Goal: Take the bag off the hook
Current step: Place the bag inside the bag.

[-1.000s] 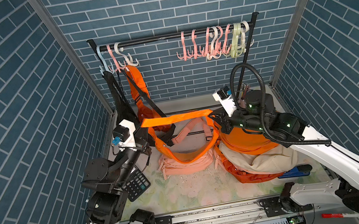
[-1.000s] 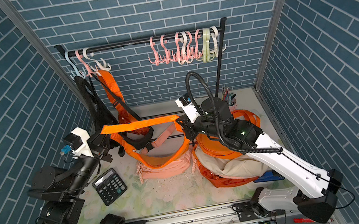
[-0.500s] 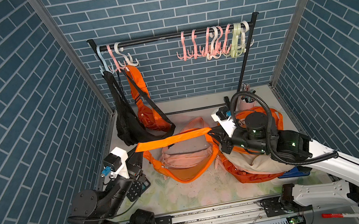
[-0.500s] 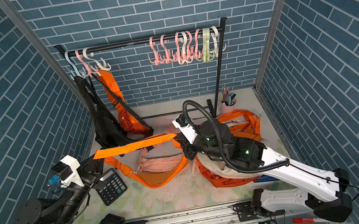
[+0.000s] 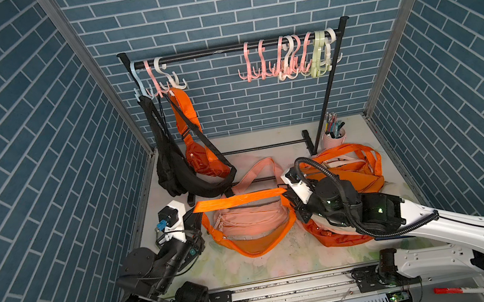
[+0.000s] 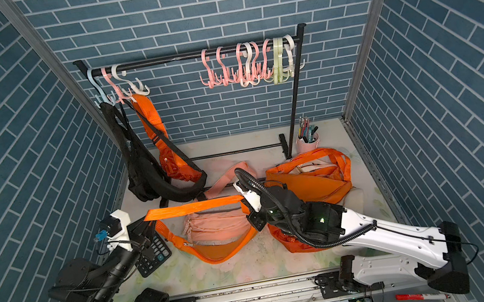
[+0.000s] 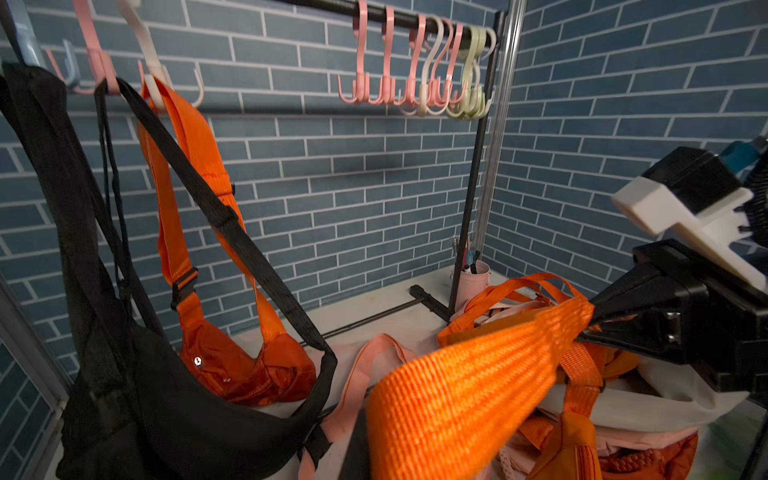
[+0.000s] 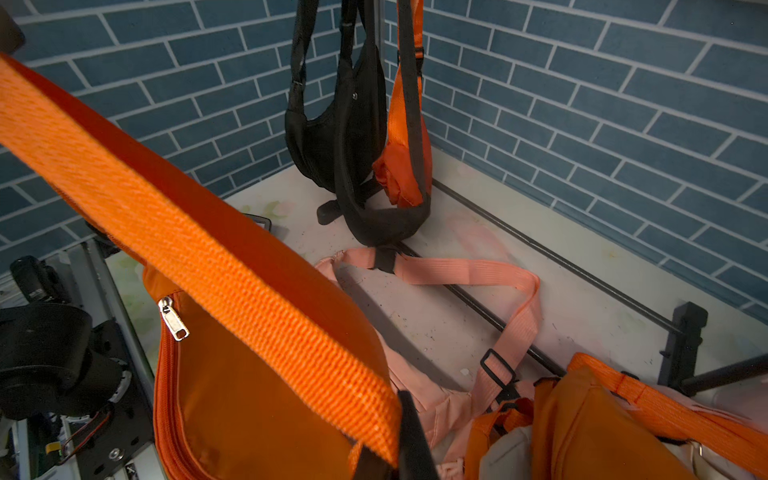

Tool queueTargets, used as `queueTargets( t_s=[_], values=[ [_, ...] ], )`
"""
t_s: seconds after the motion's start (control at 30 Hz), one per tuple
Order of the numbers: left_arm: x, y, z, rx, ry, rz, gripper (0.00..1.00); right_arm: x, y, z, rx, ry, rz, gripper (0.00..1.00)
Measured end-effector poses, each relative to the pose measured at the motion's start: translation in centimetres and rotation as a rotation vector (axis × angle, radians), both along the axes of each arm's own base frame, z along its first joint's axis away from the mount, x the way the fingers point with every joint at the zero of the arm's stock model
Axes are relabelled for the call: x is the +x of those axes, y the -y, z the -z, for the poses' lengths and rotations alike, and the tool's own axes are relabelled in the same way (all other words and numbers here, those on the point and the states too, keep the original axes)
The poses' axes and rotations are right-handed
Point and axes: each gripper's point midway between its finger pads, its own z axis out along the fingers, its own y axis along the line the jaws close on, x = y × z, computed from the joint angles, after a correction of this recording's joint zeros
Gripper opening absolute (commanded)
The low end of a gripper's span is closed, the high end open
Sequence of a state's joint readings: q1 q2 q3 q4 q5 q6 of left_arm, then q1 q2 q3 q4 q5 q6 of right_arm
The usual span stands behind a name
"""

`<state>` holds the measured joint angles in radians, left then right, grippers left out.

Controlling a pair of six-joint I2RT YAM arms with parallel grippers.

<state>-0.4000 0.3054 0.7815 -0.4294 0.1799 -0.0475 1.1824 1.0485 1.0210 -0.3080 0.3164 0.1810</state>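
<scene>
An orange bag [image 5: 256, 246] hangs by its orange strap [image 5: 242, 199], which is pulled taut and level between my two grippers, clear of the hooks [image 5: 169, 82] on the black rail [image 5: 217, 52]. Its pouch sags low over a pink bag [image 5: 254, 221] on the table. My left gripper [image 5: 195, 214] is shut on the strap's left end and my right gripper [image 5: 287, 192] on its right end. The strap [image 7: 469, 386] crosses the lower middle of the left wrist view and hides those jaws. In the right wrist view the strap [image 8: 208, 249] runs into a dark finger [image 8: 411, 436] above the pouch [image 8: 257, 395].
A black bag [image 5: 170, 170] and another orange bag [image 5: 198, 157] hang from the left hooks. Several bare hooks [image 5: 286, 63] crowd the rail's right end. A pile of orange bags [image 5: 347, 174] and a pen cup [image 5: 336, 137] sit back right. A calculator [image 6: 153, 256] lies under the left arm.
Both grippers have come down and toward the front with the strap still stretched between them. The orange pouch has sunk from mid-air to just over the pink bag.
</scene>
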Motion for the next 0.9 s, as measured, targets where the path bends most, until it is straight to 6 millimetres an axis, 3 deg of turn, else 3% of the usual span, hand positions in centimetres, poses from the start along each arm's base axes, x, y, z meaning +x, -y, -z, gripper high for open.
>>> queueTargets(
  t_s=[0.2,0.67,0.9],
  values=[
    [3.1,1.0,2.8,-0.009,-0.136,-0.023,0.0,3.9,1.7,1.2,0.013,-0.072,0.169,0.0],
    [8.7,2.8,4.6,-0.051,-0.231,-0.072,0.0,8.0,3.7,2.5,0.043,-0.138,0.279,0.0],
    [11.2,3.6,6.7,-0.025,-0.292,-0.094,0.0,10.3,4.3,4.5,0.026,-0.175,0.324,0.0]
  ],
)
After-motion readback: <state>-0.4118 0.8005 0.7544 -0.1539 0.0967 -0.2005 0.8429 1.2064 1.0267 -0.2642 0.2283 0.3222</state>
